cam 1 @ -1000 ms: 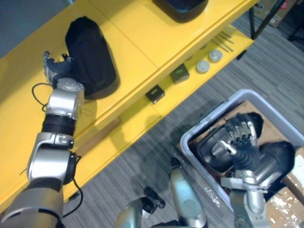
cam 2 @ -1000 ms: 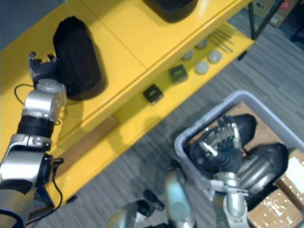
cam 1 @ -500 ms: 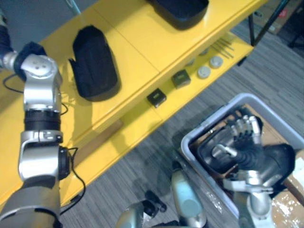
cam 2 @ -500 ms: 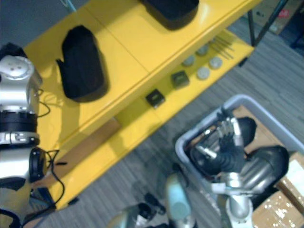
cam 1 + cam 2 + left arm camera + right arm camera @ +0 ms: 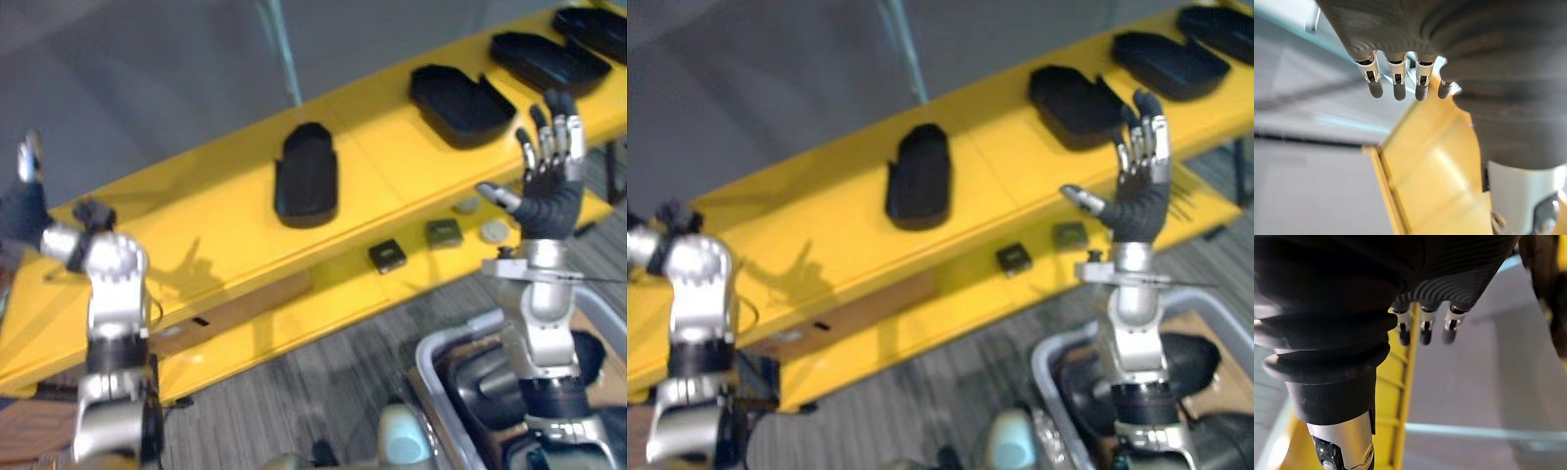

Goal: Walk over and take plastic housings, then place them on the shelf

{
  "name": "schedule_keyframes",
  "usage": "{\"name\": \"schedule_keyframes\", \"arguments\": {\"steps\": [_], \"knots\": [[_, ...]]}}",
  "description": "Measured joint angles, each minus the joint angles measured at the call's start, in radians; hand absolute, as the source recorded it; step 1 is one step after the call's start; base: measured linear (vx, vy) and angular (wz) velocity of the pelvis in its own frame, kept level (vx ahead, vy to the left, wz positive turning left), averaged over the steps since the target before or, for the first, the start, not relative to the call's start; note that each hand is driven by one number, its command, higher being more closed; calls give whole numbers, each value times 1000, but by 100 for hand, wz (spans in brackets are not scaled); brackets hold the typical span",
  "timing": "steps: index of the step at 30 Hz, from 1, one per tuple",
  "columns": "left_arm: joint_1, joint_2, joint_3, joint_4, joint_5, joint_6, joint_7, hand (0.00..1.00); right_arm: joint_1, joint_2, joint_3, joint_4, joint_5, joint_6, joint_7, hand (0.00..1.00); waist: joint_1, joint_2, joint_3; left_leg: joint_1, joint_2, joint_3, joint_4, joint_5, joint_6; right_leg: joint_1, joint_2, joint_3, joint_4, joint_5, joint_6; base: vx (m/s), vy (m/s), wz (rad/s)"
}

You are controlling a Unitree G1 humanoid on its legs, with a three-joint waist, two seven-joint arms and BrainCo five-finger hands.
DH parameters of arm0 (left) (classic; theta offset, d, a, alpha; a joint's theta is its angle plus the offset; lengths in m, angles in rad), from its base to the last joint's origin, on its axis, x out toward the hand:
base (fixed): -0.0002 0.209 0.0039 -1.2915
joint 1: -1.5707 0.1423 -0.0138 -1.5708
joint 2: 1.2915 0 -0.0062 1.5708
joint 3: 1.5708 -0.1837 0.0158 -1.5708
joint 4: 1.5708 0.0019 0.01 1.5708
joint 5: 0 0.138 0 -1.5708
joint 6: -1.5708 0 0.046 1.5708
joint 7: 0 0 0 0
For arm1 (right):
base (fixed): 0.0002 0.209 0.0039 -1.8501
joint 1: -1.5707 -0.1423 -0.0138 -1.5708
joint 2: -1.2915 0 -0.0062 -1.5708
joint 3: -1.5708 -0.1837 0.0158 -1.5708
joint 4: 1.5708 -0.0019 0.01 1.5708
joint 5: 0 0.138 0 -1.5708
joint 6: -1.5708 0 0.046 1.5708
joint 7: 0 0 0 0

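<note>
Yellow shelf (image 5: 225,211), left eye view: top board ran slantwise across, front edge unblocked, wide bare yellow on both sides of the nearest housing, grey wall behind.
Housings, left eye view: black plastic, lying flat in a row on the top board; nearest housing (image 5: 306,184) mid-board, second housing (image 5: 460,98), third housing (image 5: 549,61) and fourth housing (image 5: 593,24) towards the far right end.
Lower board, left eye view: small black boxes (image 5: 389,256) and round discs (image 5: 495,231) near its front edge.
Bin (image 5: 431,357), left eye view: grey, on the floor at lower right, dark housings (image 5: 485,377) inside, below the right arm.
Right hand (image 5: 549,186), left eye view: raised upright before the shelf front, fingers straight and spread, thumb out sideways, empty; just below the second housing in the view.
Left hand (image 5: 24,201), left eye view: far left by the shelf's end, well apart from the nearest housing.
Right eye view: same layout, right forearm vertical over the bin.
Left wrist view: fingers (image 5: 1394,85) loose, holding nothing; yellow shelf past them.
Right wrist view: fingers (image 5: 1425,330) straight, empty; yellow frame and grey wall beyond.
</note>
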Motion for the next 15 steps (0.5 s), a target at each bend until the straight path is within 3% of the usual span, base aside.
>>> {"name": "schedule_keyframes", "arguments": {"steps": [3,4,5,7,12,15], "knots": [[207,-73,6,-48,-27,70,-135,0,30,63,7,4,-39,40,-17,0,52,-2,-6,-8,-2,-58,-1,7,2,51,-11,-60,-49,16,4,-10,6,52],[237,-86,5,-46,-37,83,-154,0,32,73,6,4,-41,44,-20,0,59,-3,-6,-15,-2,-67,3,7,2,58,-13,-73,-60,21,4,-25,18,51],[301,-115,6,-30,-44,124,-180,0,33,92,6,7,-60,55,-33,0,73,-7,-14,-37,-2,-85,8,8,4,63,-15,-98,-87,35,5,-19,18,37],[350,-147,11,43,-45,150,-214,0,31,103,6,24,-105,71,-66,0,93,-11,-16,-56,-1,-109,29,10,6,84,-12,-120,-120,58,6,10,22,34],[427,-228,32,308,-86,160,-303,0,-42,107,5,163,-121,82,-94,0,127,-33,-21,-64,-1,-134,60,-3,13,130,-12,-156,-168,79,11,-6,37,19],[444,-236,18,452,-100,140,-366,0,-134,106,8,216,-67,83,-33,0,154,-40,-20,-76,1,-140,81,-7,17,133,-11,-161,-170,83,8,-45,23,8]]}}
